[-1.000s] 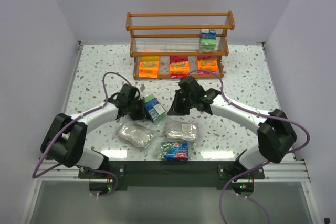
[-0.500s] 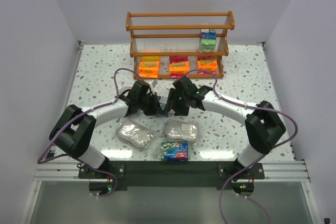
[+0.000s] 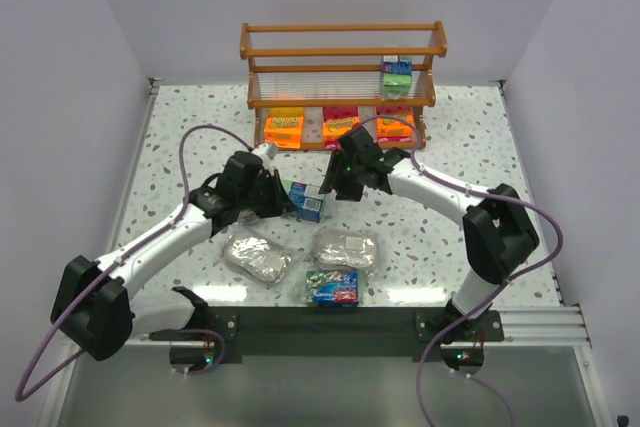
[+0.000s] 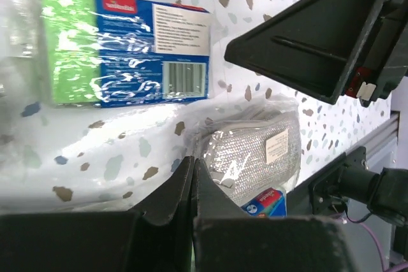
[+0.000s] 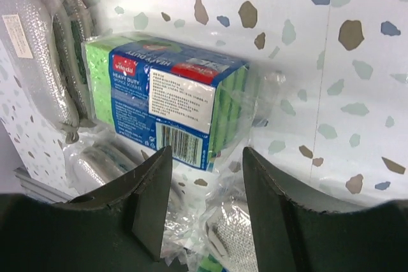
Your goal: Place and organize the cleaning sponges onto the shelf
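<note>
Shelf (image 3: 300,51) holds four packs (image 3: 341,127); my right claw (image 5: 205,157) gapes over a green pack (image 5: 172,100), left claw (image 4: 193,164) pinched empty; silvery packs (image 3: 258,257) wait.

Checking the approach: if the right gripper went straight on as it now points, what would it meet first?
Probably the green-and-blue sponge pack lying on the table, just ahead of the open right gripper; how far off is unclear.
</note>
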